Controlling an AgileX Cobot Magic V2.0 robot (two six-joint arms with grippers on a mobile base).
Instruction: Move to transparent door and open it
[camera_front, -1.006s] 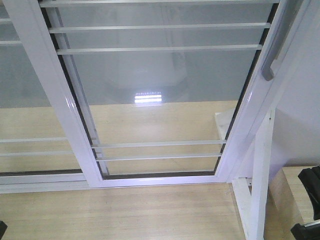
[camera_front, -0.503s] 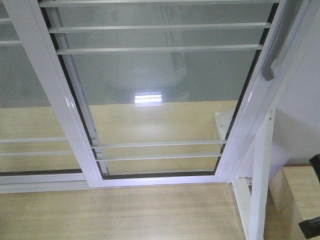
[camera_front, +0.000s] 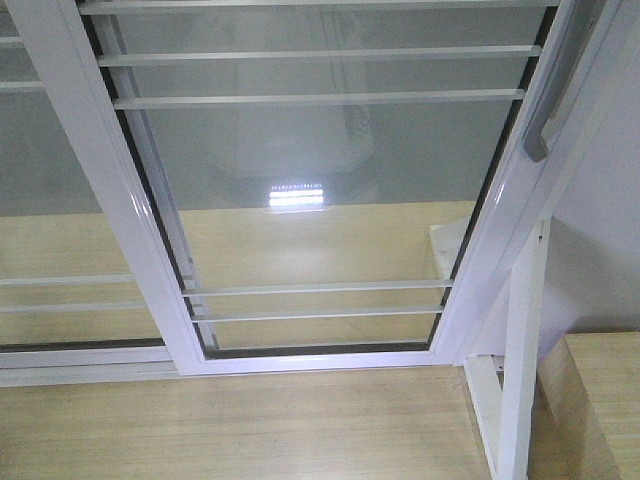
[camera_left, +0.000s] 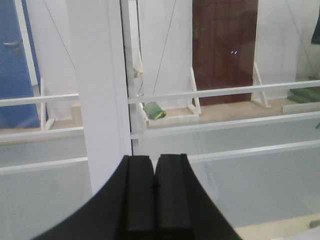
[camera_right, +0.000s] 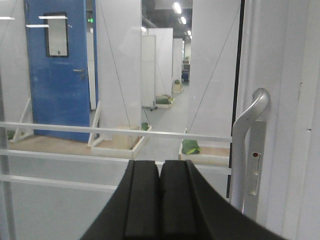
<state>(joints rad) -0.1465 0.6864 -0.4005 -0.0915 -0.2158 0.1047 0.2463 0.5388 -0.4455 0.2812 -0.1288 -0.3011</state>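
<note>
Glass fills most of the front view, where the tall transparent door (camera_front: 320, 190), a clear sliding panel in a white metal frame crossed by thin white horizontal bars, stands just ahead above the pale wooden floor (camera_front: 250, 430). Its curved silver-grey pull handle (camera_front: 545, 110) sits on the right-hand stile, near the upper right corner of that view. To the left, a second barred glass panel without a handle (camera_front: 50, 200) lies behind the door's left stile, and a slanted white frame post (camera_front: 520, 350) stands at the lower right. Neither arm shows in the front view. In the right wrist view the black right gripper (camera_right: 160, 167) has its two pads pressed together and holds nothing; it faces the glass, with the handle to its right and apart from it, above a narrow lock plate (camera_right: 254, 167). A blue door (camera_right: 55, 70) shows through the glass. The black left gripper (camera_left: 154, 162) is likewise closed and grips nothing, pointing at barred glass beside a broad white upright (camera_left: 100, 90).
</note>
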